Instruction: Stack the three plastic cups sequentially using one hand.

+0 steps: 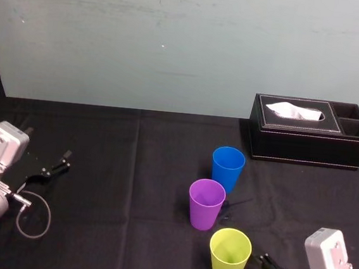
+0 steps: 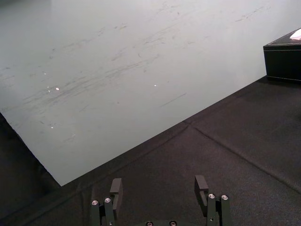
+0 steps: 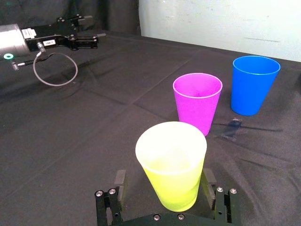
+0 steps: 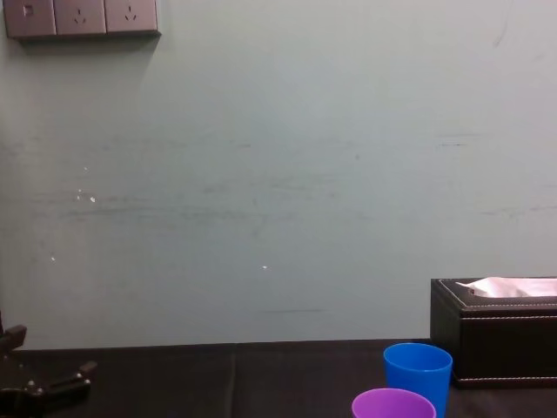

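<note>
Black table (image 1: pixel 102 140), tissue box (image 1: pixel 309 144) at its far right. Standing on it in a diagonal line: blue cup (image 1: pixel 228 164) farthest, purple cup (image 1: pixel 206 204) in the middle, yellow-green cup (image 1: pixel 229 255) nearest us. Our right gripper (image 3: pixel 164 181) straddles the yellow-green one, jaws apart, not pinching yet. We'd squeeze gently so the thin wall doesn't buckle, lift straight, then centre over purple. The left gripper (image 2: pixel 159 181) sits parked out left, fingers spread.
</note>
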You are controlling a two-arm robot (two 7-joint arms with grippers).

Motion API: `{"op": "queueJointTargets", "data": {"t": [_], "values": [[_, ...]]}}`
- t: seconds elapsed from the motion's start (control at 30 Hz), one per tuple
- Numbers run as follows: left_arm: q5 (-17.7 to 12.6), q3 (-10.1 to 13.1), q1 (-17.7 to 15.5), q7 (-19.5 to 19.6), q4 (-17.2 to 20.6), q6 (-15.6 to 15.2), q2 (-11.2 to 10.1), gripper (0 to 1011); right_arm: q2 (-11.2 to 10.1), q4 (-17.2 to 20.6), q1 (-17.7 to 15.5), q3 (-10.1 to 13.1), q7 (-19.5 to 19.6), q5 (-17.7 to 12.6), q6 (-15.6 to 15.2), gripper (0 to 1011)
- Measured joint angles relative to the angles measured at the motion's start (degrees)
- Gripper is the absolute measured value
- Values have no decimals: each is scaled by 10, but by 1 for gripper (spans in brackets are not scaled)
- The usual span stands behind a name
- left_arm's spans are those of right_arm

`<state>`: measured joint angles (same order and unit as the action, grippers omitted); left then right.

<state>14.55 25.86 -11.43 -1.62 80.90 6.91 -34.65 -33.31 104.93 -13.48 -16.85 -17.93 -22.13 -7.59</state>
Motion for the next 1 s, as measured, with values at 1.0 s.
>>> {"op": "queueJointTargets", "data": {"t": [1.0], "values": [[0,0,0,0,0,0,0,1000,61,-31,7,20,4,36,14,1003]]}}
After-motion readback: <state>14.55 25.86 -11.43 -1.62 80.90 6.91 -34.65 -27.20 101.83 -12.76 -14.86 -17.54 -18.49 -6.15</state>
